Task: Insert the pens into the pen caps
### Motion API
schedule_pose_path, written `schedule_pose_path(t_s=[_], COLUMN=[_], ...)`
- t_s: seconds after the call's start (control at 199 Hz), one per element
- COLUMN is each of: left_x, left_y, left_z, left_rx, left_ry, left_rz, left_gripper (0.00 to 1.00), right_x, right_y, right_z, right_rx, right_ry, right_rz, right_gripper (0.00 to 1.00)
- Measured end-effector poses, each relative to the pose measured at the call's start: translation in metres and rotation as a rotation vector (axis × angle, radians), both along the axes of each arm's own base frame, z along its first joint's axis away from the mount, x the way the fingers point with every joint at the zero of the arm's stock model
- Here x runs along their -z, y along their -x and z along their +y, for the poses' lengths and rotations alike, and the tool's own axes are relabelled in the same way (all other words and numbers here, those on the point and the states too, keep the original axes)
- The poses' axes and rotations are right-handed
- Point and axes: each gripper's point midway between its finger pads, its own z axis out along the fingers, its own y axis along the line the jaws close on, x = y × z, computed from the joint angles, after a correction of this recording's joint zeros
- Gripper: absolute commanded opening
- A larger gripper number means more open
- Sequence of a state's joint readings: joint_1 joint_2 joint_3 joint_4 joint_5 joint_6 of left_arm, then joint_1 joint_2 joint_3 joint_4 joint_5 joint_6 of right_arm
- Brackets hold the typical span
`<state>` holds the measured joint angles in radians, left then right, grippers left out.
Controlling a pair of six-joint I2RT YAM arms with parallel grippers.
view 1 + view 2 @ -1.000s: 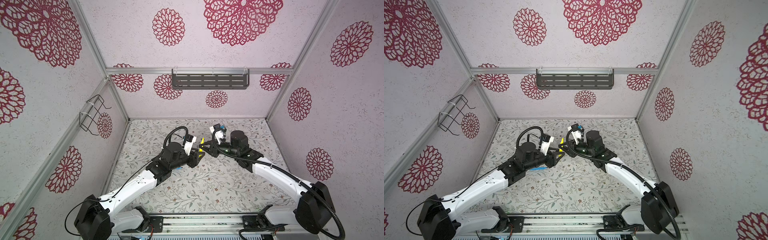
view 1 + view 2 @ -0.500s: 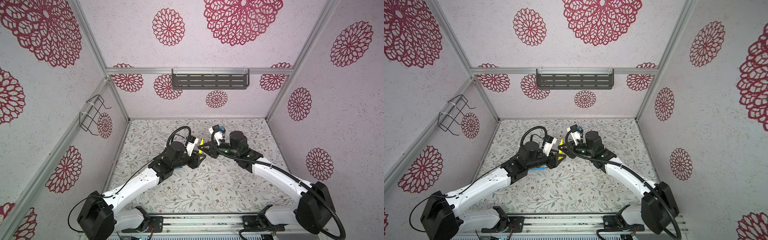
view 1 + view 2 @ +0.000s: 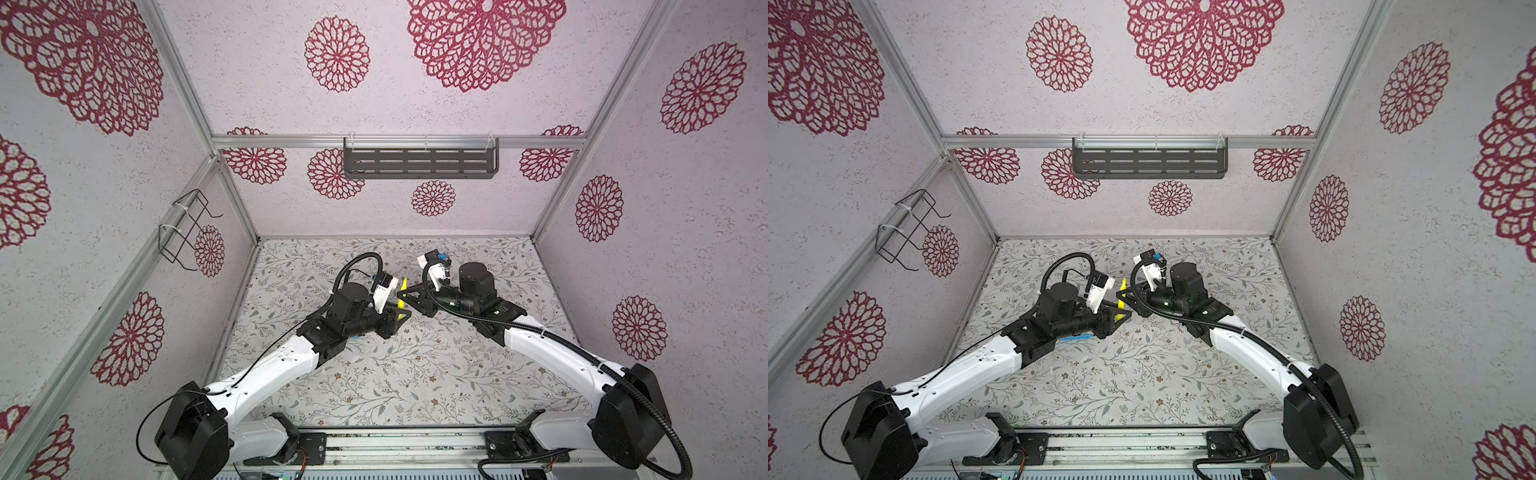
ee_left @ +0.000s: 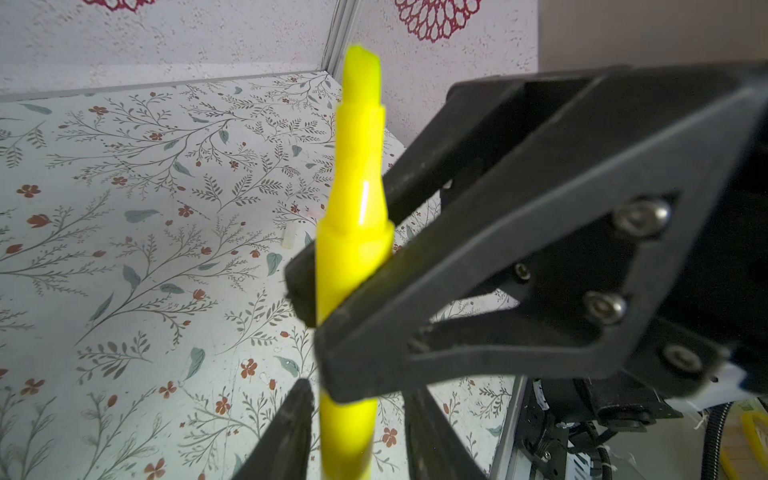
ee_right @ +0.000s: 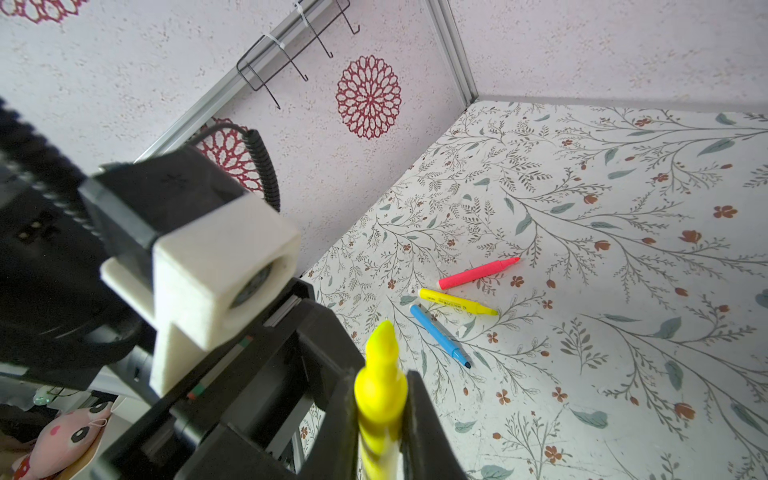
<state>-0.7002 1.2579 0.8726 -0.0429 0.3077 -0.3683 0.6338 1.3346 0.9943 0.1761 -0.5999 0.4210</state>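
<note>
A yellow pen [image 4: 353,270] is held off the mat, uncapped, tapered tip free. The right gripper [image 5: 380,419] clamps its barrel, and its rear end sits between the left gripper's [image 4: 351,415] parted fingers with gaps on both sides. Three more uncapped pens lie flat and close together on the mat: a red pen [image 5: 478,274], a second yellow [image 5: 457,302] in the middle and a blue pen [image 5: 440,336]. A small whitish cap [image 4: 291,240] lies apart.

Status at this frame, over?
Right tool shut on yellow pen, tip bare. Left tool open astride same pen. Red pen, blue pen, second yellow pen loose on mat, none blocking.
</note>
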Motion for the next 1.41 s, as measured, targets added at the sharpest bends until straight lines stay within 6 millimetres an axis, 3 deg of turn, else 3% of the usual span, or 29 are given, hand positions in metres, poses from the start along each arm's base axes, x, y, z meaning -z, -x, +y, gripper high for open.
schedule_pose_path(t_s=[0.206,0.442,0.597,0.637,0.683,0.748,0.783,0.918,1.054,1.164,1.3,1.405], left_x=[0.0,0.0,-0.002,-0.003,-0.003,-0.004,-0.004,0.0,0.003,0.001,0.0,0.008], left_y=[0.0,-0.003,-0.003,-0.002,-0.002,-0.002,-0.004,-0.013,-0.016,-0.016,-0.015,-0.015], left_z=[0.0,0.004,0.006,0.007,0.007,0.009,0.011,0.023,0.038,0.048,0.054,0.057], left_rx=[0.003,-0.003,-0.008,-0.009,-0.009,-0.015,-0.026,-0.082,-0.139,-0.178,-0.204,-0.217], left_ry=[0.005,0.009,0.013,0.015,0.017,0.019,0.019,0.014,0.006,0.009,0.014,0.005], left_rz=[0.005,0.011,0.008,0.007,0.006,0.006,0.006,0.012,0.006,-0.007,-0.011,0.0], left_gripper=[0.27,0.0,0.0,0.0,0.0,0.0,0.0,0.0,0.0,0.0,0.0,0.0], right_x=[-0.005,-0.006,-0.007,-0.008,-0.009,-0.009,-0.01,-0.014,-0.028,-0.034,-0.015,0.012], right_y=[-0.001,-0.002,-0.002,-0.002,-0.002,-0.001,0.0,-0.001,-0.005,-0.02,-0.054,-0.058], right_z=[0.001,0.001,0.001,0.001,0.001,0.0,-0.002,-0.014,-0.048,-0.098,-0.179,-0.222], right_rx=[0.003,0.01,0.01,0.013,0.014,0.023,0.029,0.087,0.231,0.422,0.743,0.901], right_ry=[-0.017,-0.027,-0.031,-0.032,-0.035,-0.037,-0.036,-0.017,0.018,0.051,0.134,0.195], right_rz=[-0.01,-0.005,-0.009,-0.011,-0.013,-0.013,-0.015,-0.032,-0.058,-0.024,0.101,0.194], right_gripper=[0.1,0.1,0.14,0.2,0.36,0.82,0.97,0.99,0.99,0.99,0.99,0.99])
